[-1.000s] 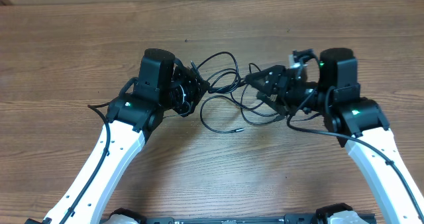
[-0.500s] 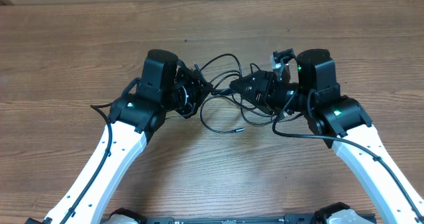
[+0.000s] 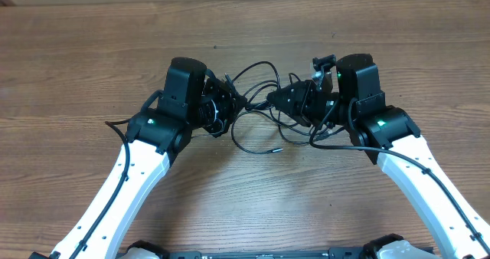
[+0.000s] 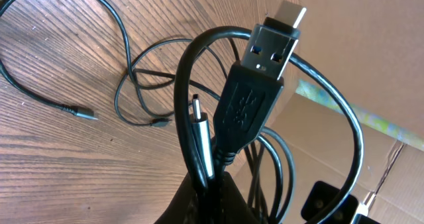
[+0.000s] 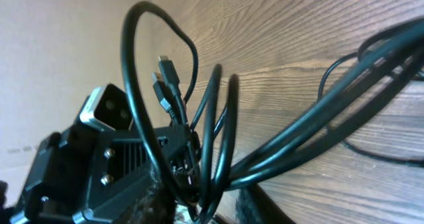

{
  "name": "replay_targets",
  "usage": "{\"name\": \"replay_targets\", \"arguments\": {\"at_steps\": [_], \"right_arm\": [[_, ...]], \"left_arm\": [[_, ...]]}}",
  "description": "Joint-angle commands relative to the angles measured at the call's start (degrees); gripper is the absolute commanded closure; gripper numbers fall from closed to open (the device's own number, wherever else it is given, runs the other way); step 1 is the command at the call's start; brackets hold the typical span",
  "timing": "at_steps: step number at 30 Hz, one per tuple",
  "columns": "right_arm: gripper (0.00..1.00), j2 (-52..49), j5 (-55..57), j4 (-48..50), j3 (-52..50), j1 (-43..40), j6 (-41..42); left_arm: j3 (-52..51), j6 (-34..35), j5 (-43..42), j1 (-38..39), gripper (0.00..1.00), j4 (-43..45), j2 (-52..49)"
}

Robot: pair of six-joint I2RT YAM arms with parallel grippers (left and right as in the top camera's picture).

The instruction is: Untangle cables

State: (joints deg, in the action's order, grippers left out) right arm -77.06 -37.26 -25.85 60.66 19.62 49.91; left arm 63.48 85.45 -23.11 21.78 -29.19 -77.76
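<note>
The cables (image 3: 256,102) are thin black cords looped together between my two grippers, with a loose end trailing toward the near side. My left gripper (image 3: 232,102) is shut on a bunch of them; in the left wrist view a black USB plug (image 4: 260,85) and a small silvery-grey plug (image 4: 200,121) stick up out of its grip (image 4: 212,204). My right gripper (image 3: 279,98) faces it closely from the right. In the right wrist view several cable strands (image 5: 218,138) run between its fingers (image 5: 202,207), which stand slightly apart around them.
The wooden table (image 3: 92,52) carries the slack loops of cable (image 4: 126,85). My left gripper body (image 5: 99,151) fills the left of the right wrist view, very near my right jaws. A cardboard wall (image 4: 371,58) stands behind.
My right arm has moved left, close up to the left gripper, and its jaws have narrowed around the cable strands. The left gripper has kept its grip and place.
</note>
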Motion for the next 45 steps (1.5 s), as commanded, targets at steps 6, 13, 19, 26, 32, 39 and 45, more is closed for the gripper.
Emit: {"name": "replay_targets", "arguments": {"at_steps": [6,13,19,26,32,39,45], "right_arm": [[0.83,0.1,-0.1,1.0,1.2,0.3,-0.4],[0.88,0.1,-0.1,0.9,1.2,0.3,-0.4],[0.88,0.1,-0.1,1.0,1.2,0.3,-0.4],[0.88,0.1,-0.1,1.9,1.2,0.3,-0.4],[0.91,0.1,-0.1,1.8,1.2,0.3,-0.4],[0.96,0.1,-0.1,1.8,1.2,0.3,-0.4],[0.96,0.1,0.0,2.5,1.2,-0.1,-0.4]], "left_arm": [[1.0,0.5,-0.7,0.4,0.95,-0.2,-0.2],[1.0,0.5,-0.7,0.4,0.96,-0.2,-0.2],[1.0,0.5,-1.1,0.5,0.95,-0.2,-0.2],[1.0,0.5,-0.4,2.7,0.95,-0.2,-0.2],[1.0,0.5,-0.5,3.0,0.95,-0.2,-0.2],[1.0,0.5,0.8,3.0,0.91,-0.2,-0.2],[1.0,-7.6,3.0,3.0,0.22,-0.2,-0.2]]}}
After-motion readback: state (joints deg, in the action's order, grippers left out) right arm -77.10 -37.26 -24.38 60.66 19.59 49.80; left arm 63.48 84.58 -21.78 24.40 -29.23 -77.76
